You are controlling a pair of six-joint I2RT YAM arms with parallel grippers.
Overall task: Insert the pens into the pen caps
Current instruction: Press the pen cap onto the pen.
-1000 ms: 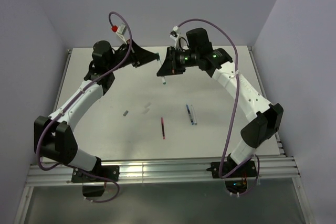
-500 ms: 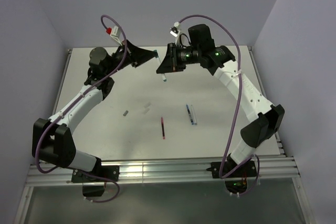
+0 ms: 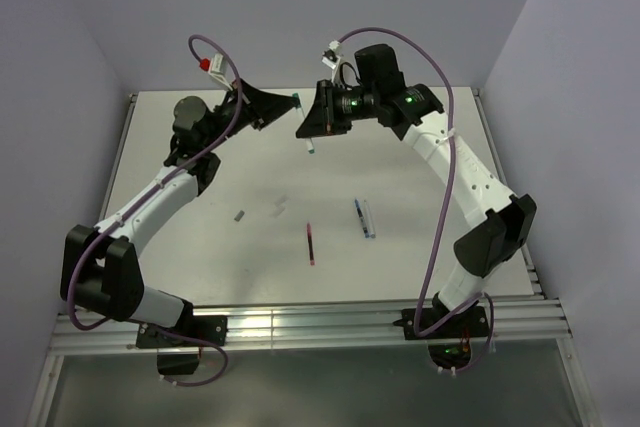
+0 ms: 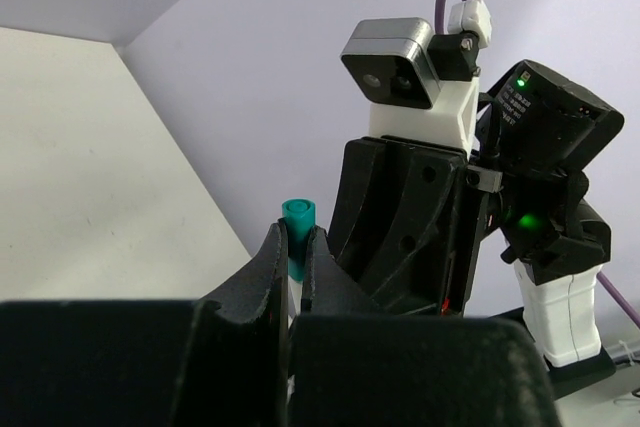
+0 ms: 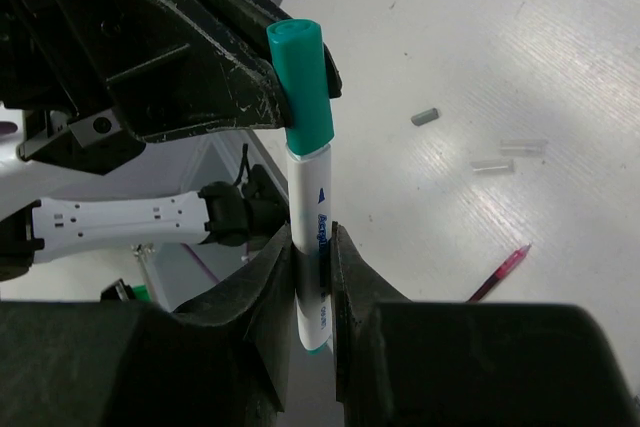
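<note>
The right gripper (image 5: 311, 247) is clamped on the barrel of a white pen (image 5: 316, 197), held upright between its fingers. A teal cap (image 5: 303, 87) sits over the pen's end just beyond those fingertips. The left gripper (image 4: 296, 239), directly opposite and nearly touching, is pinched tight on that teal cap. Both grippers are raised above the table (image 3: 200, 237). Below them, toward the arm bases, lie a grey cap (image 3: 239, 214), a red pen (image 3: 311, 244) and a dark blue pen (image 3: 359, 214), well apart from either gripper.
</note>
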